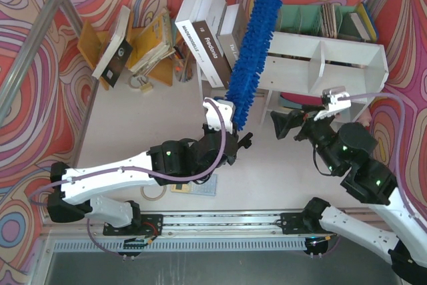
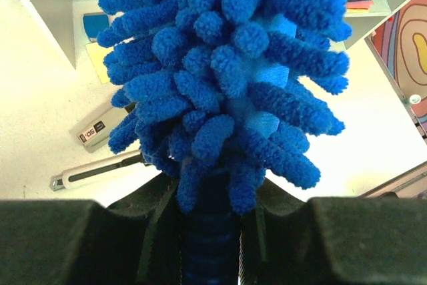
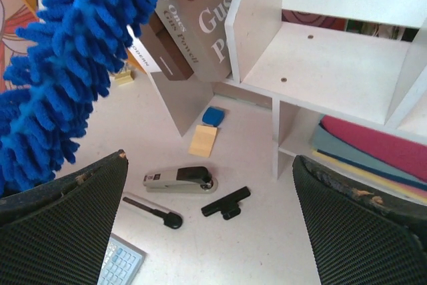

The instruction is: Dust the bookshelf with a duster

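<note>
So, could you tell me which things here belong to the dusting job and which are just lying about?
Job: long fluffy bright-blue microfibre duster; large white board bookshelf.
Lying about: grey metal stapler; leaning white-covered books; teal-green file organiser.

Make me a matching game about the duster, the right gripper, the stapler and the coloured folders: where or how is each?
1 duster
2 right gripper
3 stapler
4 folders

A lying on the table
B in the bookshelf's lower tier
C clamped in the left gripper
D open, holding nothing

Pairs: 1-C, 2-D, 3-A, 4-B
</note>
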Controlling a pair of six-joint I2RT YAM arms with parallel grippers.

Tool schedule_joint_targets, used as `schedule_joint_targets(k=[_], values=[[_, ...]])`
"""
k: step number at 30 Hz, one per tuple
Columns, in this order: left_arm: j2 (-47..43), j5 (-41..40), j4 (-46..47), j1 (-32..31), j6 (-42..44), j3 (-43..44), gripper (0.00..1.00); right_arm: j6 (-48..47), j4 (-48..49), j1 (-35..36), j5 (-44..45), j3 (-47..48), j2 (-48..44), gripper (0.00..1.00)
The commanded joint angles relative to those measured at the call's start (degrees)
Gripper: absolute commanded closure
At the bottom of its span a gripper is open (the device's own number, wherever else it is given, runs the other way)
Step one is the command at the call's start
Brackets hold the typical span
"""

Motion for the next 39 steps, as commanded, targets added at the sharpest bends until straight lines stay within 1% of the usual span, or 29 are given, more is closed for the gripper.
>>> schedule_joint_targets(k=[1, 2, 4, 6, 9, 14, 19, 24, 32, 39], values=[[-1.01, -1.34, 3.48, -0.12, 1.69, -0.68, 1.00, -4.28, -7.18, -0.21, 1.28, 8.53, 5.08, 0.01], [-0.97, -1.41, 3.54, -0.12, 1.65, -0.87, 1.00, -5.34, -7.50, -0.18, 2.36, 9.37, 5.61, 0.01], [-1.17, -1.83, 3.77, -0.15, 1.08, -1.62, 1.00, -8.60, -6.15, -0.18, 3.16, 7.96, 5.00, 0.01], [-1.67, -2.19, 4.59, -0.19, 0.55, -2.64, 1.00, -10.18, -4.02, -0.21, 4.38, 4.57, 3.46, 0.01], [-2.10, -2.60, 4.67, -0.12, 0.66, -2.76, 1.00, -12.21, 0.25, -0.14, 2.92, -1.77, -0.29, 0.01], [-1.68, -3.39, 3.52, -0.12, 1.52, -1.49, 1.00, -13.43, 4.08, -0.21, 3.49, -6.50, -5.58, 0.01], [-1.35, -4.43, 4.47, -0.10, 2.12, -0.81, 1.00, -12.45, 3.77, -0.17, 4.67, -7.30, -5.38, 0.01], [-0.62, -3.93, 0.79, -0.15, -1.22, 1.37, 1.00, -12.51, 4.39, -0.17, 6.90, -7.03, -4.28, 0.01], [0.01, 0.72, -3.56, -0.10, -7.39, 1.22, 1.00, -12.90, 6.13, -0.20, 8.06, -10.17, -8.54, 0.01], [2.02, 3.10, -4.55, -0.10, -10.34, -0.19, 1.00, -12.18, 6.40, -0.14, 7.40, -10.23, -7.26, 0.01]])
